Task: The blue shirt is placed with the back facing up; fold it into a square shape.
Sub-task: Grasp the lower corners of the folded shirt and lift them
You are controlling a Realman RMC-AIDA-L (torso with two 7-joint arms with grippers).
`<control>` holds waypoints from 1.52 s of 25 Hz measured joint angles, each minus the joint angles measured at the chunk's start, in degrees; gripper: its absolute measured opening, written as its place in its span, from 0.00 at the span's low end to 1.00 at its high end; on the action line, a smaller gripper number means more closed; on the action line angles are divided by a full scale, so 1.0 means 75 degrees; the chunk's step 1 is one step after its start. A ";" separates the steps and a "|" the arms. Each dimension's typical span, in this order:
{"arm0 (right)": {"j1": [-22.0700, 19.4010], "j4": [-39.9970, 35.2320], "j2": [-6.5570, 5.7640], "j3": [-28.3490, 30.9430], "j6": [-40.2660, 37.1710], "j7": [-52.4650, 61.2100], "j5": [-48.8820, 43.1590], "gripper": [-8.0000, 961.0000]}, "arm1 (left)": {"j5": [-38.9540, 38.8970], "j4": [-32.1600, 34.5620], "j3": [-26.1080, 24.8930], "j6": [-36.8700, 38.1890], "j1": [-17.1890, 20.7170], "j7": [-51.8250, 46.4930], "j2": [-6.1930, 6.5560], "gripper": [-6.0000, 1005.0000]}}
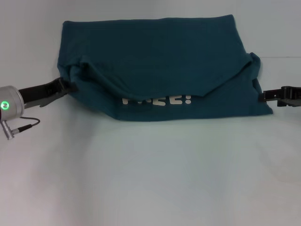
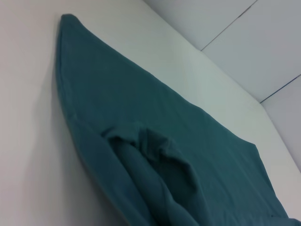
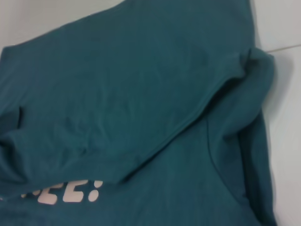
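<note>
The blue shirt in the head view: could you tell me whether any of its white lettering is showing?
Yes, part of the white lettering shows on the blue shirt, just below the sagging edge of the folded-over layer.

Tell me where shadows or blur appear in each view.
Head view: soft even light, a faint shadow under the shirt's near edge. Left wrist view: a dim shadow beside the cloth, folds sharp. Right wrist view: dark shadow in the creases, the white lettering blurred.

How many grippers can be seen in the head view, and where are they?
2. The left gripper is at the shirt's left edge; the right gripper is by its right edge.
</note>
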 joint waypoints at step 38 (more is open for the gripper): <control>0.0114 0.0779 0.0750 -0.0810 0.2561 -0.0708 -0.0036 0.83 | 0.0007 -0.0011 0.0043 -0.0203 -0.0016 0.0014 -0.0124 0.00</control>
